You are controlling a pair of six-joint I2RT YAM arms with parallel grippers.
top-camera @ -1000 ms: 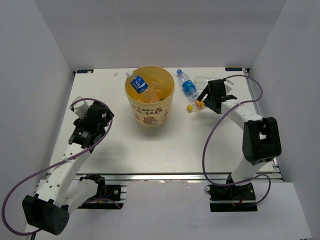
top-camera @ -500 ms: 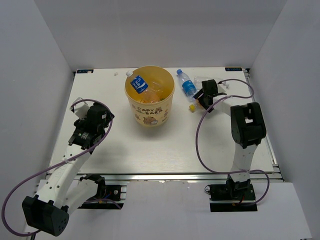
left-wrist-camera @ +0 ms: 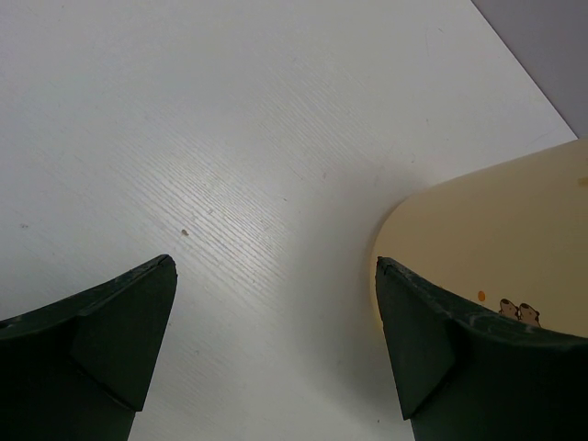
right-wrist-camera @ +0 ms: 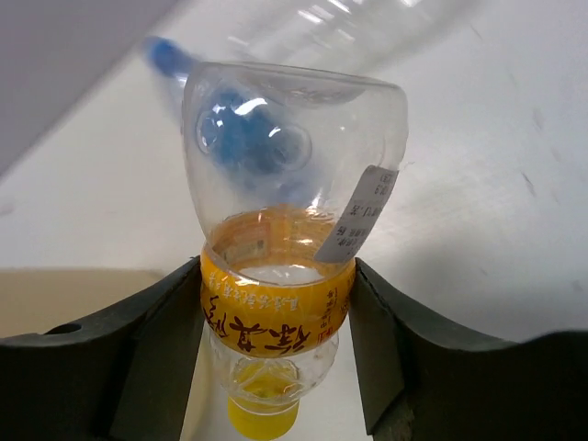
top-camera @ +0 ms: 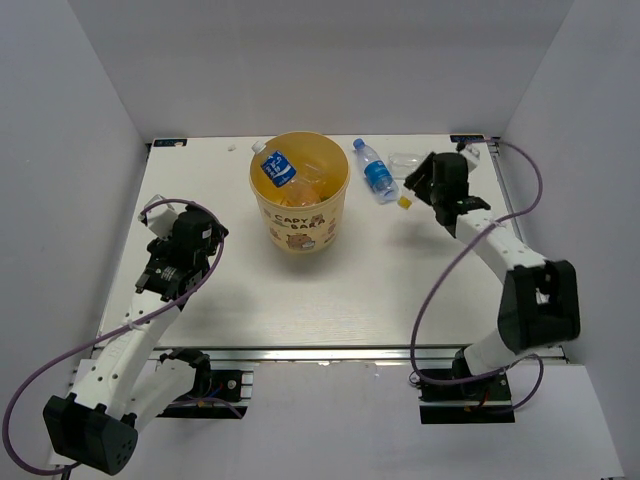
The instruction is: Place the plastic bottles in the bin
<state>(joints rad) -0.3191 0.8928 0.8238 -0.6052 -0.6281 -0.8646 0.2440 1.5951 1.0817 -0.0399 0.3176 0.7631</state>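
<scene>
- The right claw (right-wrist-camera: 276,331) is clamping the yellow-capped bottle (right-wrist-camera: 287,175) by its orange label band. The cap is pointing away from the wrist camera.
- From above, that bottle is sitting over the far right part of the table (top-camera: 330,290), well apart from the bin (top-camera: 298,215).
- A blue-labelled bottle (top-camera: 377,176) is lying on the table between the bin and the right claw.
- A clear plain bottle (top-camera: 405,160) is lying near the far edge.
- A second blue-labelled bottle (top-camera: 274,166) is leaning inside the bin, its cap poking over the far-left rim.
- The left claw (left-wrist-camera: 274,276) is gaping wide and gripping nothing, over bare table left of the bin.
- Open table is running across the whole near half.
</scene>
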